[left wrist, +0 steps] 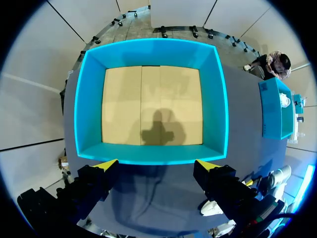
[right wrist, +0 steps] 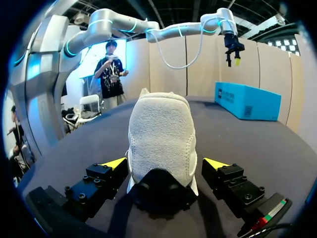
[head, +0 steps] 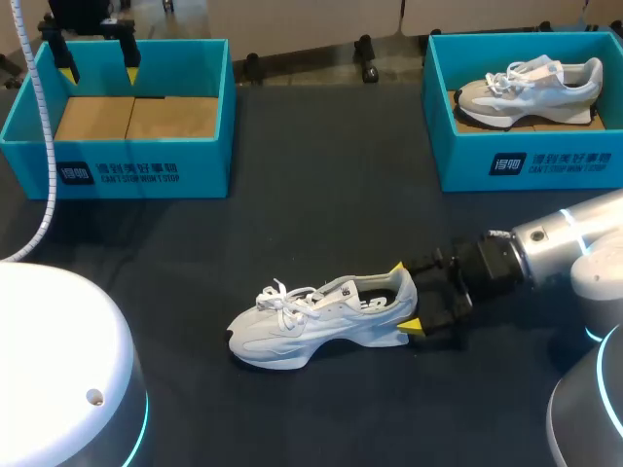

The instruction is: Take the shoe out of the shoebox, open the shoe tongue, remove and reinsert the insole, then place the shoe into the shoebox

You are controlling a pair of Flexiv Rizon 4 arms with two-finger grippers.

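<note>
Sneaker of white mesh and suede with tied laces [head: 321, 321] sits on its sole on the black table [head: 321, 175], near the middle, toe pointing left and heel pointing right. The right gripper [head: 403, 297] lies low at the heel, its yellow-tipped fingers spread to either side and not clamping it. The left gripper [head: 99, 70] hangs released above the empty turquoise cardboard shoebox [head: 136, 170] at the far left. A second turquoise shoebox [head: 545, 161] at the far right holds a grey-and-white sneaker [head: 531, 89]. By my judgement, only the first step is done: the shoe is out of its box. The tongue looks unopened, and the insole can be seen. Opening the tongue, the insole work and the return to the box are not yet done.
</note>
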